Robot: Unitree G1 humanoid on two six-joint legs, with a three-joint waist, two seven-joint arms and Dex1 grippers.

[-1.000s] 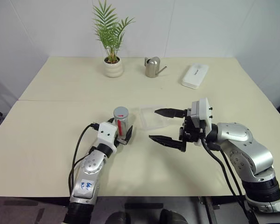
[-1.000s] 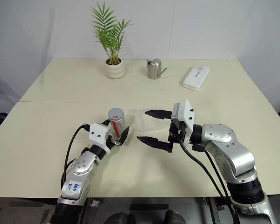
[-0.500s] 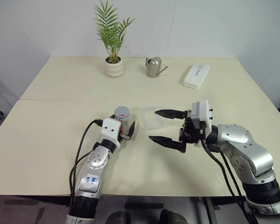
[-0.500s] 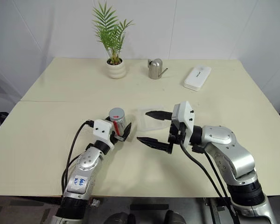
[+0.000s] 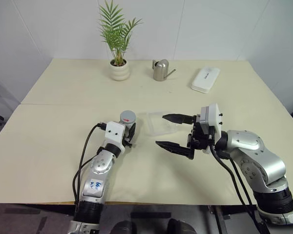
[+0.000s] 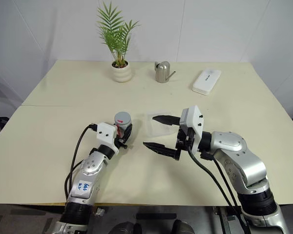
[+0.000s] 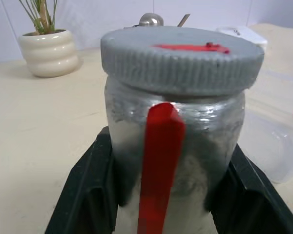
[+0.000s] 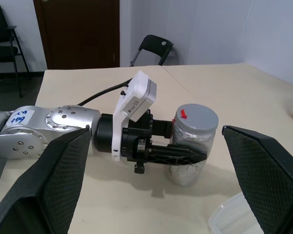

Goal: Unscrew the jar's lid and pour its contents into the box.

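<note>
Left tool clamped on the jar, right tool spread and waiting beside it.

Head view: the jar (image 5: 127, 122) stands upright on the surface (image 5: 63, 107), pinched low by the left tool (image 5: 129, 138); the box (image 5: 158, 123) sits just beside it, and the right tool (image 5: 177, 131) hangs wide apart, holding nothing. Left wrist view: black fingers (image 7: 90, 195) press both flanks under the ribbed lid (image 7: 180, 58); the smooth rigid body looks slippery and light, so I'd take the lid by its rim. Right wrist view: the jar's wall looks silvery grey.
</note>
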